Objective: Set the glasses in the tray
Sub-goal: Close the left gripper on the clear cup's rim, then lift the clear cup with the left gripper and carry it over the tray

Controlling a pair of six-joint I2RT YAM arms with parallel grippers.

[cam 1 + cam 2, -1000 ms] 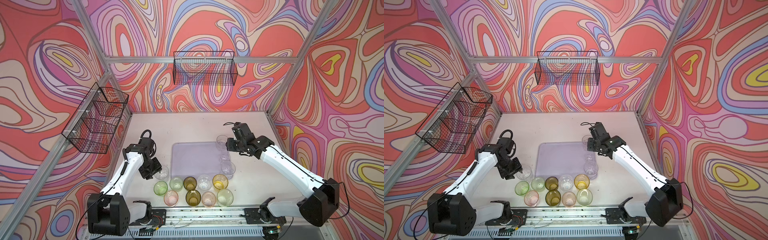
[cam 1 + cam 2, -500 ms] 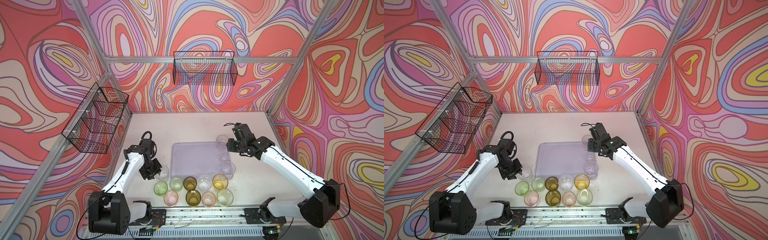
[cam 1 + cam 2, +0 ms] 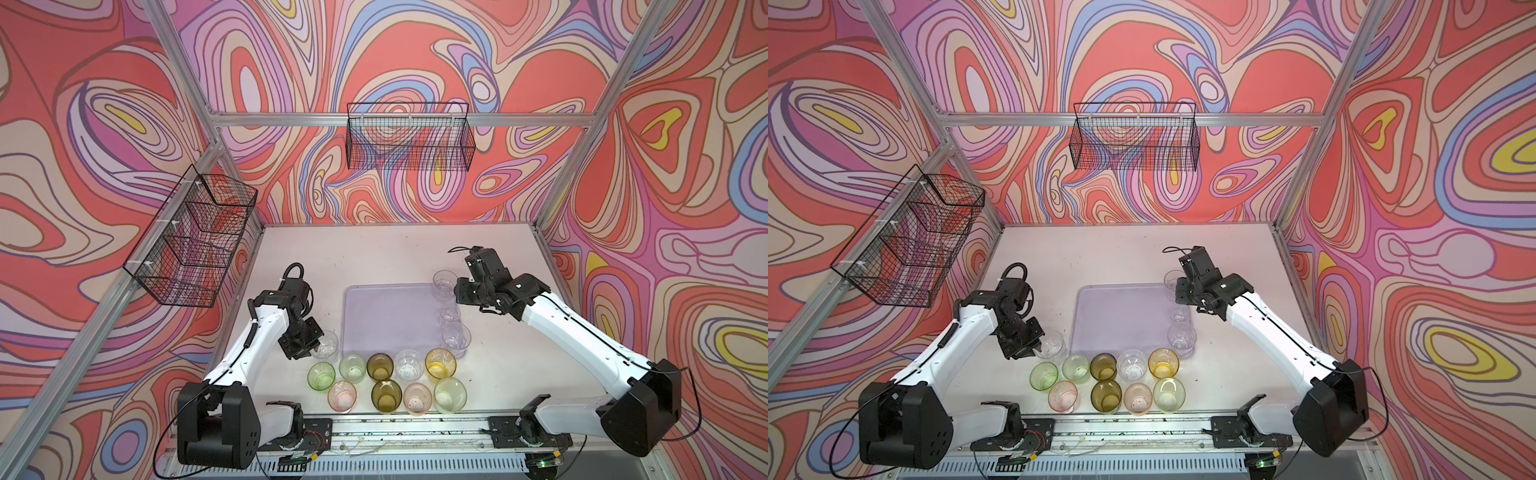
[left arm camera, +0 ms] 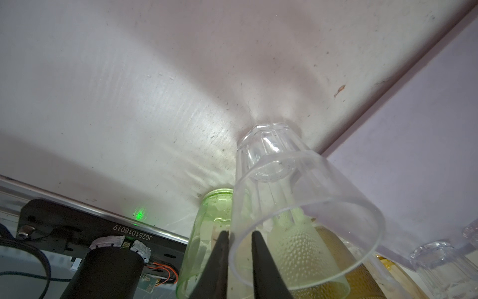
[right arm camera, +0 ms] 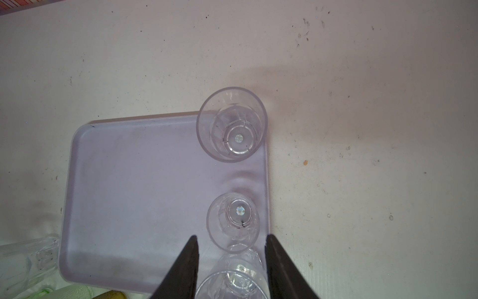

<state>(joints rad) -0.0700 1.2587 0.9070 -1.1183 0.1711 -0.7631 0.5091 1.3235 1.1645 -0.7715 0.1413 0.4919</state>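
My left arm [image 3: 266,332] comes forward from the near rail with its elbow bent. Its wrist is turned down beside the near left corner of the tray [image 3: 386,316]. The left gripper [image 4: 239,233] is narrow, with one finger inside and one outside the rim of a clear glass [image 3: 326,344]. A sliver of gap shows by the inner finger, so I can't say whether it has a grip. That clear glass stands on the table [image 3: 374,253], just outside the tray.

My right arm [image 3: 573,328] stretches in from the right, its wrist above the tray's right edge. The right gripper [image 5: 231,235] hangs with its fingers well apart and holds nothing.

The glasses [image 5: 231,124] are small, see-through tumblers. Three clear ones stand in the pale lilac tray, in a line along its right edge from the far corner to the near corner. Nine more sit on the table in two rows just in front of the tray. The back row is green, pale green, olive, clear and amber. The front row is pink, olive, pink and pale green.

Two wire baskets hang on the walls, one on the left [image 3: 195,241] and one at the back [image 3: 409,137].
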